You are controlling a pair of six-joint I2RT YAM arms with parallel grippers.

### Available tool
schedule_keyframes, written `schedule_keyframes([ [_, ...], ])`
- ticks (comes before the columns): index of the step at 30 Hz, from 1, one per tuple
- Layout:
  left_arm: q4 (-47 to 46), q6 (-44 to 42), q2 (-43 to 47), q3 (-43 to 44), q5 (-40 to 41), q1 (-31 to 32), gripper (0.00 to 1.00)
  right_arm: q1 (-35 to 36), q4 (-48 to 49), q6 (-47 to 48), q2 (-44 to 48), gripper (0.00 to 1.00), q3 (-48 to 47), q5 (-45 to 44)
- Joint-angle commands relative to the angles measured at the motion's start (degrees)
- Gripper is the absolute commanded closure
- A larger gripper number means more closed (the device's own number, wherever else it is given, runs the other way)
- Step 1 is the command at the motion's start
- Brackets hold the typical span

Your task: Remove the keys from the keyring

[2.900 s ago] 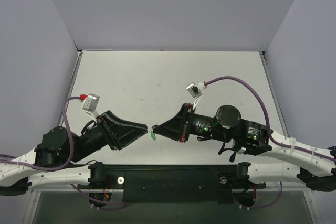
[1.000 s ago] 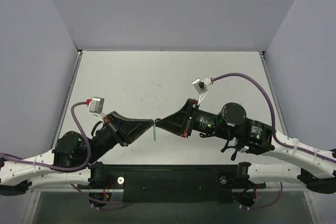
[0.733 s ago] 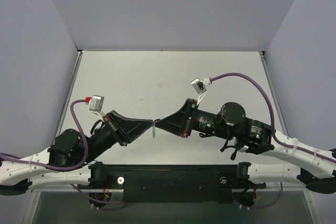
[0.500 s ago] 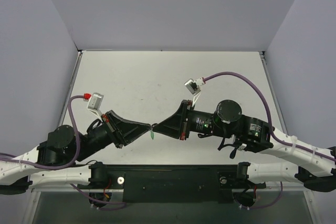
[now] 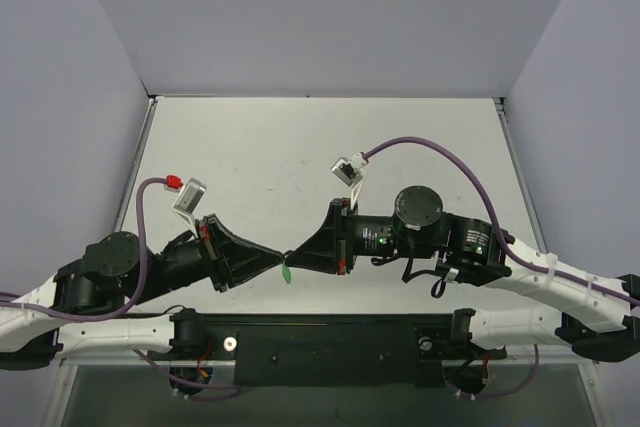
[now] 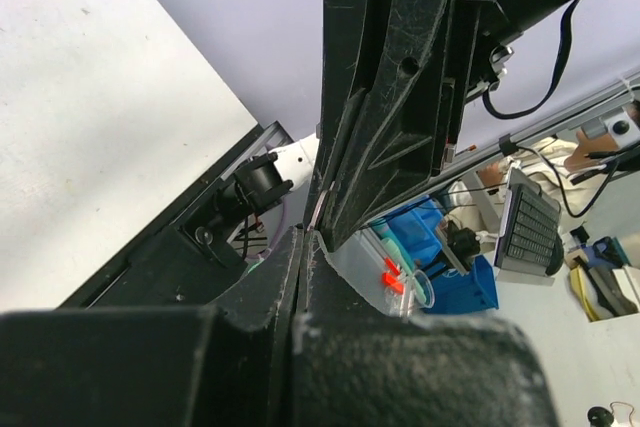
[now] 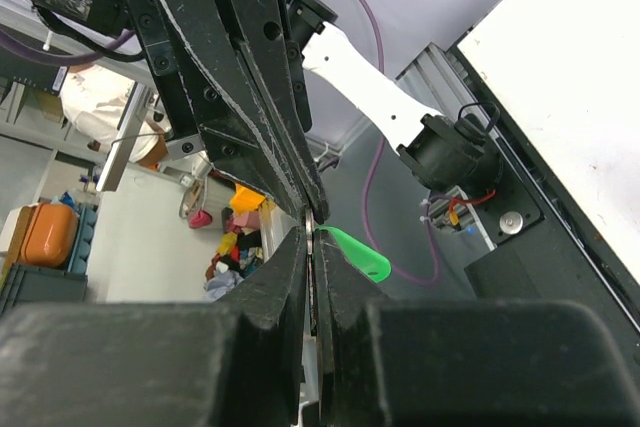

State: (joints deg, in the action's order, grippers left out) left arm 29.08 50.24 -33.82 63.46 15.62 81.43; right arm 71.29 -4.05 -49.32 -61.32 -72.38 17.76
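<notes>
The left gripper (image 5: 278,260) and the right gripper (image 5: 293,254) meet tip to tip in the lower middle of the overhead view, above the near part of the white table (image 5: 300,147). Both are closed. In the left wrist view the left fingers (image 6: 270,277) press together along a thin seam. In the right wrist view only a hairline slit parts the right fingers (image 7: 345,277).

The green keyring (image 5: 286,273) sticks out right at that meeting point, pointing toward the bottom of the overhead frame. In the right wrist view it slants down to the right from the joined tips, clear of the table. I can't tell which gripper has hold of it. The key is too small and too hidden between the tips to make out.

A purple cable (image 5: 440,152) arcs over the right arm, in the right half of the frame. A black rail (image 5: 320,332) runs along the bottom edge below both grippers.
</notes>
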Motion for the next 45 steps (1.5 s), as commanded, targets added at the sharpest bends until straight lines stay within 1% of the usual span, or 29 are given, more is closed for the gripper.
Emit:
schedule_keyframes([
  [1, 0.62, -2.33, -1.33, 3.42, -3.40, 0.22, 1.00, 0.17, -1.65, 0.89, -0.99, 1.00, -2.50, 1.67],
  [13, 8.71, -6.64, -4.05, 9.66, -10.60, 0.22, 1.00, 0.78, -6.84, 1.86, -3.63, 1.00, -5.40, 5.35],
  [20, 9.50, -7.35, -5.55, 10.37, -14.03, 0.13, 1.00, 1.84, -7.72, 1.95, -4.95, 1.00, -6.02, 5.71],
  [25, 11.26, -7.35, -6.25, 11.60, -14.74, 0.22, 1.00, 2.01, -8.43, 2.21, -5.13, 1.00, -6.02, 5.09],
  [28, 12.14, -6.30, -5.38, 11.34, -12.72, 0.05, 1.00, 2.01, -8.16, 2.21, -5.04, 1.00, -5.49, 4.13],
  [29, 12.05, -5.77, -4.94, 11.25, -10.89, 0.22, 0.88, 2.01, -8.08, 2.21, -4.86, 1.00, -5.32, 3.69],
  [30, 11.88, -4.98, -3.81, 10.90, -10.00, 0.14, 0.82, 2.01, -7.99, 2.12, -4.69, 1.00, -4.97, 3.43],
  [31, 11.44, -4.71, -3.10, 10.63, -8.08, 0.13, 0.69, 2.01, -8.07, 2.12, -4.43, 1.00, -4.62, 2.64],
  [32, 11.18, -3.84, -1.61, 10.28, -6.84, 0.22, 0.62, 2.01, -7.90, 2.12, -4.07, 1.00, -4.44, 2.11],
  [33, 10.56, -3.48, -0.99, 10.10, -4.39, 0.14, 0.52, 1.93, -7.64, 2.04, -3.46, 1.00, -3.65, 0.89],
  [34, 10.21, -2.96, 0.67, 9.23, -3.24, 0.13, 0.49, 2.10, -7.03, 1.69, -3.02, 1.00, -3.30, 0.35],
  [35, 8.73, -2.61, 2.17, 8.70, -1.40, 0.13, 0.43, 2.02, -6.32, 1.51, -2.23, 1.00, -2.51, -0.96],
  [37, 5.39, -1.81, 4.63, 6.42, 1.42, 0.22, 0.40, 2.10, -4.40, 0.72, -1.00, 1.00, -1.11, -2.37],
  [39, 1.44, -0.94, 6.65, 3.26, 3.27, 0.22, 0.40, 2.10, -2.99, 0.19, 0.23, 1.00, 0.21, -4.13],
  [41, -2.86, 0.21, 8.15, 0.18, 4.59, 0.13, 0.44, 2.10, -0.71, -0.60, 1.63, 1.00, 1.71, -5.45],
  [42, -4.37, 0.91, 8.42, -1.74, 4.60, 0.05, 0.51, 2.10, 0.35, -1.04, 1.99, 1.00, 2.06, -6.15],
  [44, -10.42, 1.53, 8.77, -4.57, 4.07, 0.13, 0.54, 2.02, 3.52, -2.00, 3.13, 1.00, 3.64, -7.03],
  [45, -11.75, 1.70, 8.51, -5.79, 4.07, 0.05, 0.54, 2.01, 5.18, -2.01, 3.57, 1.00, 3.65, -7.21],
])
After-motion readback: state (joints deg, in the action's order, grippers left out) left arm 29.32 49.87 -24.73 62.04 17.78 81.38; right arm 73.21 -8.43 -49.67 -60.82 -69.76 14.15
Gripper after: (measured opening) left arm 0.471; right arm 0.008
